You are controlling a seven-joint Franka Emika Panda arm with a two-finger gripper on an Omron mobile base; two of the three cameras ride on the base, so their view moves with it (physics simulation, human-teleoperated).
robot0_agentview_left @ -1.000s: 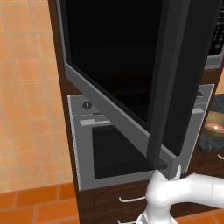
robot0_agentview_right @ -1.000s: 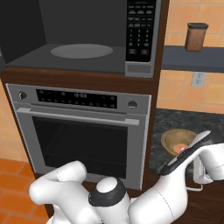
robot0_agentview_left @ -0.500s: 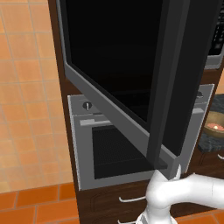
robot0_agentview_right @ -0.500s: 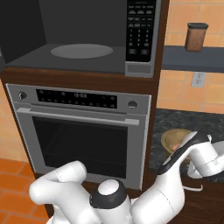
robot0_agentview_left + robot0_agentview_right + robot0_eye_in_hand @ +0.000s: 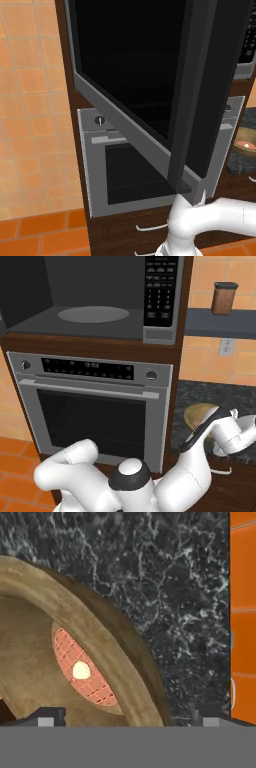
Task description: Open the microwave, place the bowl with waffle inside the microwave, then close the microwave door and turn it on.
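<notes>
The microwave door is standing swung wide open, crossing most of the left base view, where the bowl with waffle is peeking past it on the dark speckled desk. From the right base view the microwave is showing its bare cavity and keypad strip, and the bowl is sitting near the desk's front edge, half covered by the hand. The hand view is looking closely over the bowl's rim at the gridded waffle; the gripper is straddling that rim, fingers apparently wide apart, though only their tips are showing.
</notes>
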